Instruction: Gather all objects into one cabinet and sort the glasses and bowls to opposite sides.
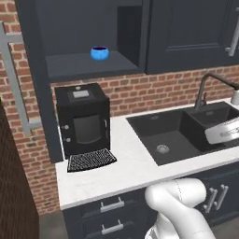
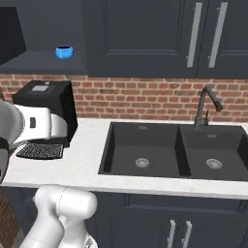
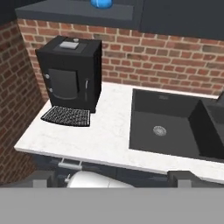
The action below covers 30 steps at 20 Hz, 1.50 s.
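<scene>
Glossy blue vessel (image 1: 99,52) alone on shelf of open dark-grey wall cabinet (image 1: 93,65), upright, toward middle of shelf, well apart from side walls. Same vessel at top left in right base view, and cut by top edge in hand view. Below shelf: black coffee machine (image 1: 83,119) against brick wall (image 1: 140,91), drip grate on white counter (image 1: 130,163). Right of that, dark double sink (image 2: 174,150) with faucet (image 2: 206,104). Closed upper cabinets with pale bar handles further right.

Risks, as judgement: arm folded back from counter, so long swing needed to reach shelf; possible clip of coffee machine top or open cabinet frame on way up. Small round glossy vessel likely to slip or tip if grasped off-centre. Other task vessels nowhere on counter here, so base drive probably needed.

Gripper (image 3: 113,177): finger tips at bottom corners of hand view, spread wide, holding nothing, touching nothing.
</scene>
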{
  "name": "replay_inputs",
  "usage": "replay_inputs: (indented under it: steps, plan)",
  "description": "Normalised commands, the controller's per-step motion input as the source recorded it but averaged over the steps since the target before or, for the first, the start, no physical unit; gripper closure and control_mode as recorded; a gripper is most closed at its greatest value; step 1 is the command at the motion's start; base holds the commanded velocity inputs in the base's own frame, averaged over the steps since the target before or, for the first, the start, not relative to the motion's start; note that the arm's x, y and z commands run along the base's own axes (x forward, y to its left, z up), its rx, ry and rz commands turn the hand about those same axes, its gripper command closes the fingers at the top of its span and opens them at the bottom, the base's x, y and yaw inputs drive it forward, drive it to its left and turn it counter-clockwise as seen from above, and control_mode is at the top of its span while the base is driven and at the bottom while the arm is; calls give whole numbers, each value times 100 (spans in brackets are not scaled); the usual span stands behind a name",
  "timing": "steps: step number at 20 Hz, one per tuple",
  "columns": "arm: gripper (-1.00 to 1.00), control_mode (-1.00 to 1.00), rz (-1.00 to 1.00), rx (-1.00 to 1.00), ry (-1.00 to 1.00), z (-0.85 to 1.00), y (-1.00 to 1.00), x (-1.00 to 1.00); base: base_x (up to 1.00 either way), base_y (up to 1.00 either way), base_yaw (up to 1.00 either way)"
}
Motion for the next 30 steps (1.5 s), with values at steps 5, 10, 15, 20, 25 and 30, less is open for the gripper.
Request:
replay_inputs:
  steps: [5, 10, 15, 20, 25, 30]
  plan:
    - [-100, 100, 0, 0, 0, 0, 0, 0, 100, 9, 48]
    - [-100, 100, 0, 0, 0, 0, 0, 0, 100, 6, 46]
    - [-100, 100, 0, 0, 0, 0, 0, 0, 89, 16, 37]
    - [-100, 100, 0, 0, 0, 0, 0, 0, 23, 4, 16]
    - [-100, 100, 0, 0, 0, 0, 0, 0, 0, 0, 0]
    - [-100, 100, 0, 0, 0, 0, 0, 0, 1, -35, -9]
